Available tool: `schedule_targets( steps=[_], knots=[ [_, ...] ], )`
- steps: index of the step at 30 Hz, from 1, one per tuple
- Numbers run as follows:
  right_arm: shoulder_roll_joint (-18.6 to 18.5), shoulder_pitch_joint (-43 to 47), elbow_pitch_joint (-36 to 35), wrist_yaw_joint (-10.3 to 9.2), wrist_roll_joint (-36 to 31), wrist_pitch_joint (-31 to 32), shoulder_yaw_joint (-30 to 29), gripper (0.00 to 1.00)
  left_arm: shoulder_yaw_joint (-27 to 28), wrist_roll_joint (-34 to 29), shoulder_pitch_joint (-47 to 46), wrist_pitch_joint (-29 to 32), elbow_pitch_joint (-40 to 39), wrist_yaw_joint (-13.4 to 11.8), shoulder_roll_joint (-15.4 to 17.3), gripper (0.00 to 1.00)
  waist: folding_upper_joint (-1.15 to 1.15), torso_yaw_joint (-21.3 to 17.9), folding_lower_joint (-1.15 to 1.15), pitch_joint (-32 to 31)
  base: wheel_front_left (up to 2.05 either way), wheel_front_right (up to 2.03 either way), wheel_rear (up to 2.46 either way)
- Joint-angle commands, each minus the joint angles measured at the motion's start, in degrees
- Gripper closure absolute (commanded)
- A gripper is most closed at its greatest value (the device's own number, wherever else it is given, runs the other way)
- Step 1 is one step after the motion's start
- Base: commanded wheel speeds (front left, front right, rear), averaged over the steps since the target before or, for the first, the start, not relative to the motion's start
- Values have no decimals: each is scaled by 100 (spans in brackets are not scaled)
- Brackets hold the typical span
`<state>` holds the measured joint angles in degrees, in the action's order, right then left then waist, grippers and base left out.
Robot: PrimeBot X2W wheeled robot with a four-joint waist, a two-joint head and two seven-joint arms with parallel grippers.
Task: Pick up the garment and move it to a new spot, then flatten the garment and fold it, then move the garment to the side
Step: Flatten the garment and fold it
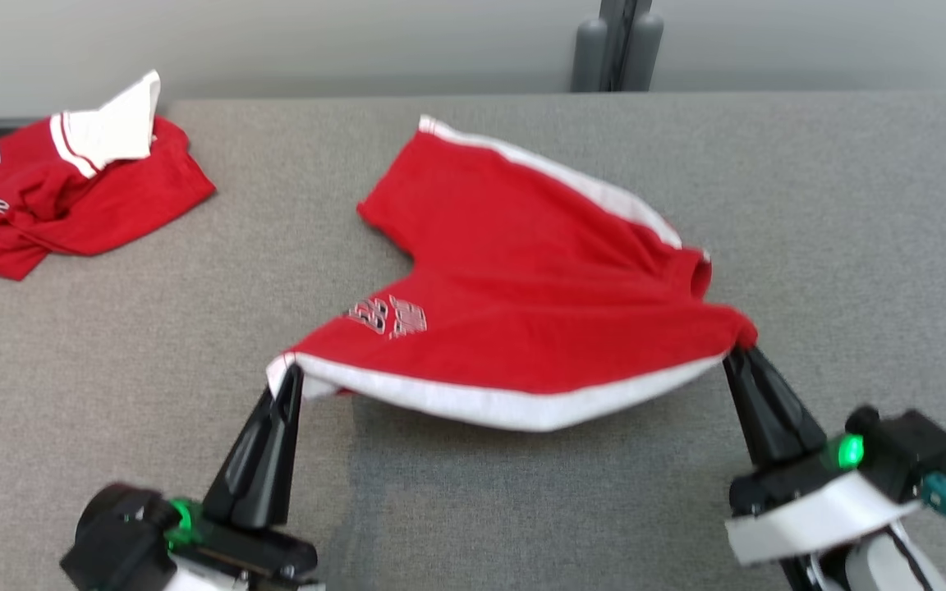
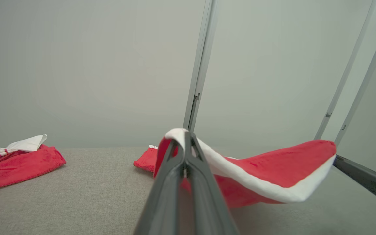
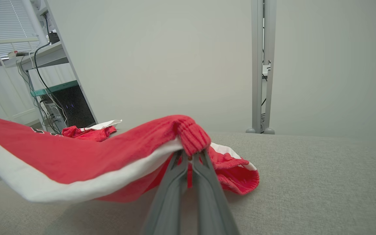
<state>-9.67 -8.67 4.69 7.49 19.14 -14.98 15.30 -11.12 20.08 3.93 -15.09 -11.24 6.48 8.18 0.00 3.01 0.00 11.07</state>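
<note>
The left gripper [image 1: 290,375] has its two long dark fingers pressed together on a white-edged corner of the red fleece shorts with white side stripes and a small white print [image 1: 522,287]. The right gripper [image 1: 739,351], fingers likewise pressed tight, pinches the opposite near corner, a bunched piece of red ribbed band. Between the two grips the near white-trimmed edge hangs raised off the grey fabric-covered table [image 1: 834,205] and sags in the middle, casting a shadow beneath. Farther out, the rest of the shorts slopes down and lies on the table top near its centre, one leg pointing toward the back edge. At the far left corner, well apart from the shorts, sits a crumpled heap of red and white clothing [image 1: 71,193]. Behind the table stand a grey metal post [image 1: 617,45] and a pale wall [image 1: 317,41].
</note>
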Motion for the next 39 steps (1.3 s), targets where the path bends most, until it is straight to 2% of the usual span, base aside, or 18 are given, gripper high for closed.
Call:
schedule_targets(
  steps=[1,11,18,22,27,35,39],
  knots=[
    [-6,115,-55,1,10,-31,-27,100,22,-47,76,-10,-59,-24,11,100,0,-5,0,-179,0,0,0],
    [1,1313,-905,1,-104,-10,-201,100,142,-57,1055,-10,-870,-195,-14,100,0,-231,0,-506,0,0,0],
    [24,1750,-1323,1,-136,227,-318,100,215,-32,1315,-10,-1163,-251,7,100,0,-351,0,-442,0,0,0],
    [97,1758,-1263,1,-34,314,-327,100,197,-14,1190,-7,-1091,-233,29,100,0,-405,0,-302,0,0,0],
    [173,1478,-885,1,113,250,-292,100,36,-218,437,43,-489,-73,291,100,0,-368,0,-52,0,0,0],
    [304,724,-255,1,202,125,-157,100,-392,-354,-1712,50,1224,77,659,100,0,-415,0,498,0,0,0],
    [422,333,40,1,217,92,-297,100,-777,-380,-2841,33,2191,88,699,100,0,-447,0,831,0,0,0]
  ],
)
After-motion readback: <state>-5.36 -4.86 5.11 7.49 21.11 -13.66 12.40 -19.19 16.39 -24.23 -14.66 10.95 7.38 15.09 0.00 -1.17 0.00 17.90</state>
